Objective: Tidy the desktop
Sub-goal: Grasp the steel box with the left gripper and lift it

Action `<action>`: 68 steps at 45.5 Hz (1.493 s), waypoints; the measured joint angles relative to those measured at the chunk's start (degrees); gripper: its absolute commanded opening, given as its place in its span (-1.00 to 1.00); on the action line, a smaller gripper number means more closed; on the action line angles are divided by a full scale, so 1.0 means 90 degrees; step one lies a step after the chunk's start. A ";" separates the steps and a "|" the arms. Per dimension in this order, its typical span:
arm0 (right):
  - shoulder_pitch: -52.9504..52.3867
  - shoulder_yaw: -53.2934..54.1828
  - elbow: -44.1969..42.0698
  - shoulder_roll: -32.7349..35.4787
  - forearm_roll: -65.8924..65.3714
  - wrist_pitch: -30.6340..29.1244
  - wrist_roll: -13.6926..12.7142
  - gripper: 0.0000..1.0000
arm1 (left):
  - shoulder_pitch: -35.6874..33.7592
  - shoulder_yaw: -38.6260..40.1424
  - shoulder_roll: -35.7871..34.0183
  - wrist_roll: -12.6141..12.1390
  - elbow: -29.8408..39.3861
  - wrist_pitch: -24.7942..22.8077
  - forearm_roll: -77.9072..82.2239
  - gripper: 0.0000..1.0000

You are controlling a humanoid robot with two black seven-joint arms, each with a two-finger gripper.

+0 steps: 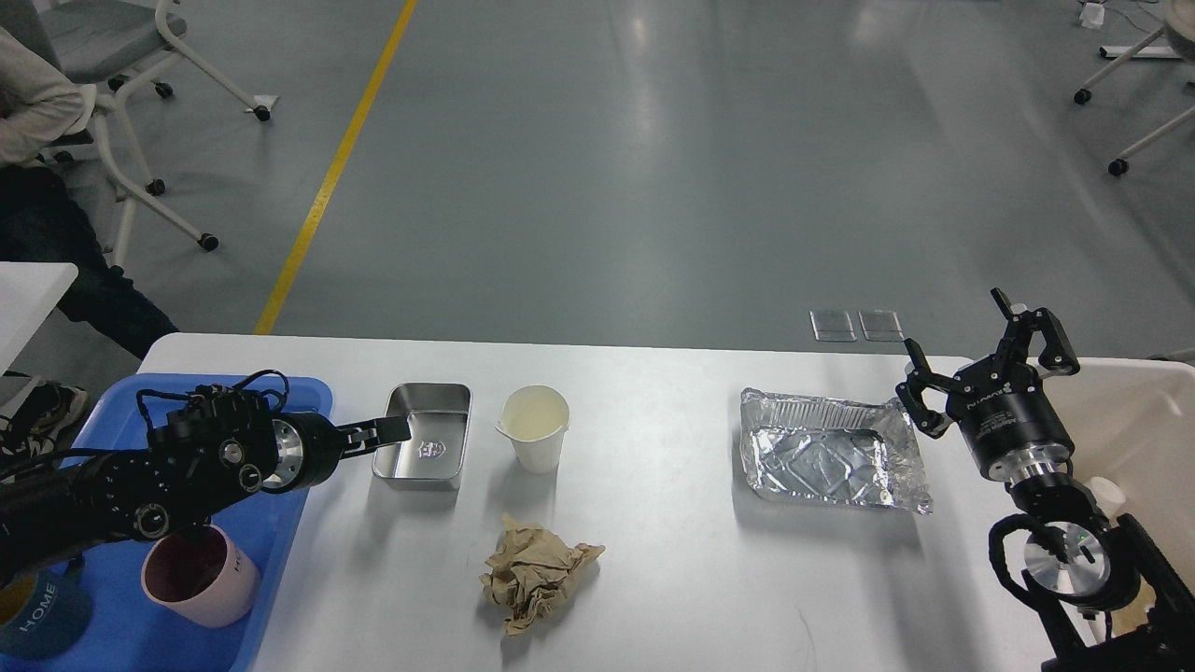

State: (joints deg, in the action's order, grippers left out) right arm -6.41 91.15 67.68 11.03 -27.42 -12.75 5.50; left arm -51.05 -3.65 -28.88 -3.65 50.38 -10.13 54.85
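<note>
On the desktop (672, 560), the left gripper (378, 431) pinches the empty steel tin's (425, 434) rim; right gripper (980, 359) spread.

On the desktop (672, 560), the paper cup (534, 427) stands as the landmark. Just left of it lies the metal tin (425, 448); farther left sits the tray (280, 523), holding a mug (201, 574). Before the cup lies the crumpled paper (537, 574). Well right of it rests the foil pan (826, 453), and beyond that the bin (1134, 411).
</note>
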 measured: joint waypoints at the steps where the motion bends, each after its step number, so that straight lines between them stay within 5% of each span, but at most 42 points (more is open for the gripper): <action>1: 0.0000 0.0000 0.0000 0.0001 0.0000 0.0000 0.0000 1.00 | 0.0000 -0.0024 0.0009 0.0002 -0.0006 -0.0001 -0.0001 0.47; 26: 0.0008 0.0020 -0.0007 0.0036 0.0000 -0.0003 -0.0003 1.00 | 0.0068 -0.0363 0.0346 0.0154 -0.0449 -0.0016 -0.0009 0.03; 42: 0.0016 0.0038 -0.0004 0.0082 0.0001 -0.0003 -0.0002 1.00 | 0.0116 -0.0535 0.0514 0.0495 -0.0669 -0.0037 -0.0021 -0.99; 52: 0.0009 0.0039 -0.0010 0.0092 0.0000 -0.0002 0.0005 1.00 | 0.0100 -0.1089 0.0562 0.1289 -0.0956 -0.0011 -0.0139 -1.00; 68: 0.0009 0.0040 -0.0011 0.0091 0.0000 0.0011 0.0005 1.00 | -0.0401 -0.1162 0.0485 0.1303 -0.0973 -0.0029 -0.0524 -1.00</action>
State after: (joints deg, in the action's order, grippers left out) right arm -6.34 91.51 67.58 11.86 -27.42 -12.65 5.54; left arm -54.66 -14.10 -24.51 8.07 41.62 -10.40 50.13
